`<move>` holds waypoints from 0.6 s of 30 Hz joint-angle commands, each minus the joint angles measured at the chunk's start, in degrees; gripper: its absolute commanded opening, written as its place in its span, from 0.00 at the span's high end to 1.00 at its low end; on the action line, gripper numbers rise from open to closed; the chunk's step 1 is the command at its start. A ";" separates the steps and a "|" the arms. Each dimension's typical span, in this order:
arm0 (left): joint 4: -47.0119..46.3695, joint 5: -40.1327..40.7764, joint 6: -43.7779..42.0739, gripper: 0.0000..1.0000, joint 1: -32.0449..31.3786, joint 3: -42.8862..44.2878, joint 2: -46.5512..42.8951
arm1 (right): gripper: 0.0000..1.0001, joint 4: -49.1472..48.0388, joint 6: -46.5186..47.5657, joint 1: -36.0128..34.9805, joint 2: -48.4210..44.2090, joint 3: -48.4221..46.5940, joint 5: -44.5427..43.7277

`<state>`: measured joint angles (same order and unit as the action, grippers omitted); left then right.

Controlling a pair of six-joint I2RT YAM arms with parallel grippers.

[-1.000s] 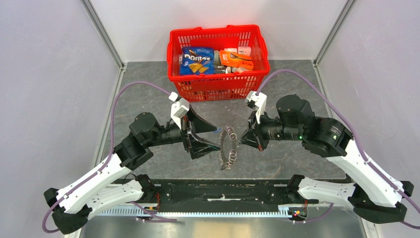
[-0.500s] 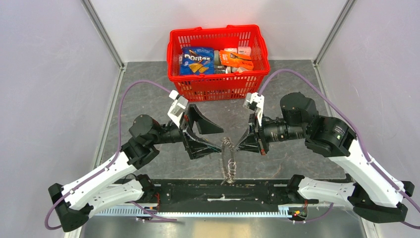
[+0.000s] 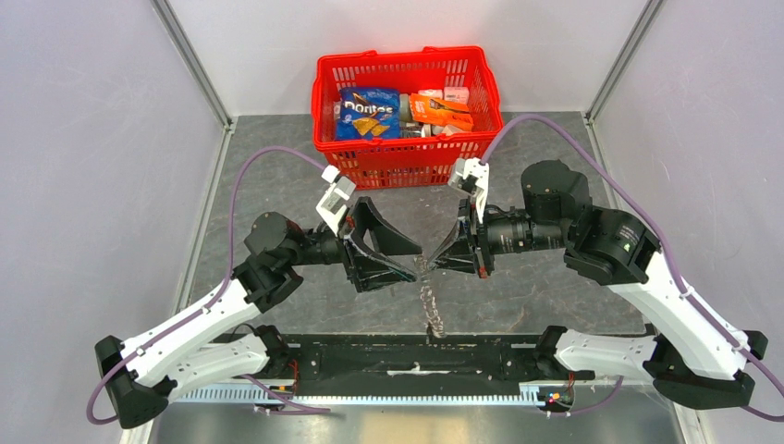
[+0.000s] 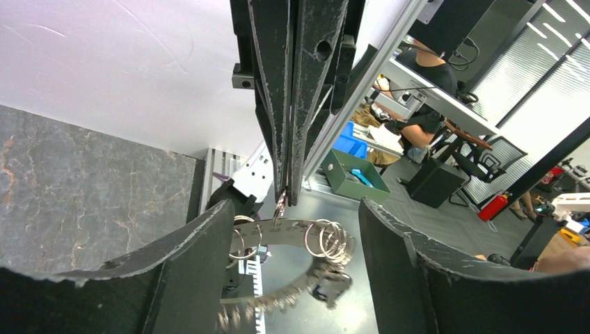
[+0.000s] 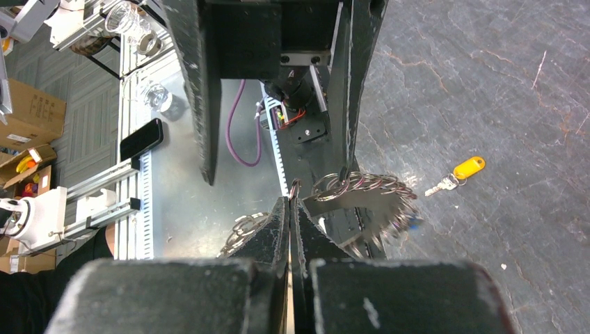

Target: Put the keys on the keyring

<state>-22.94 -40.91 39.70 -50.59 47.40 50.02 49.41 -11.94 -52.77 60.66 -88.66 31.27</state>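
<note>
The keyring (image 3: 430,298), a metal band strung with many small rings, hangs edge-on between the two arms. My right gripper (image 3: 431,263) is shut on one small ring at its top, as the right wrist view (image 5: 290,203) shows. My left gripper (image 3: 413,263) is open, its fingers (image 4: 202,257) standing on either side of the keyring (image 4: 296,233) without touching it. The yellow-headed key (image 5: 467,168) lies loose on the table, seen only in the right wrist view. A small blue spot (image 5: 414,223) shows at the keyring's (image 5: 362,202) far edge.
A red basket (image 3: 407,166) with snack packs stands at the back middle. The black mounting rail (image 3: 416,356) runs along the near edge, just below the hanging ring. Grey walls close in both sides.
The right gripper has moved left and up with the keyring, which now hangs edge-on instead of showing its curve. The left gripper has moved closer, its open fingers now straddling the ring.
</note>
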 commanded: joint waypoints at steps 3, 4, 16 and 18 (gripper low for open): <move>-2.91 -2.31 2.57 0.36 0.05 0.59 0.47 | 1.00 -5.21 0.73 -0.22 1.34 -4.12 1.52; -2.99 -2.42 2.57 0.38 0.09 0.58 0.38 | 1.00 -5.28 0.70 -0.22 1.53 -4.30 1.43; -3.29 -3.58 2.44 0.63 0.18 0.68 -0.01 | 1.00 -5.36 0.60 -0.20 1.39 -4.32 1.08; -3.27 -3.72 2.48 0.65 0.09 0.60 -0.02 | 1.00 -5.42 0.53 -0.23 1.23 -4.41 1.06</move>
<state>-23.75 -42.48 40.69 -50.54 47.40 50.63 47.64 -11.94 -52.77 62.96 -90.28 31.77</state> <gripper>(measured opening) 0.366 0.006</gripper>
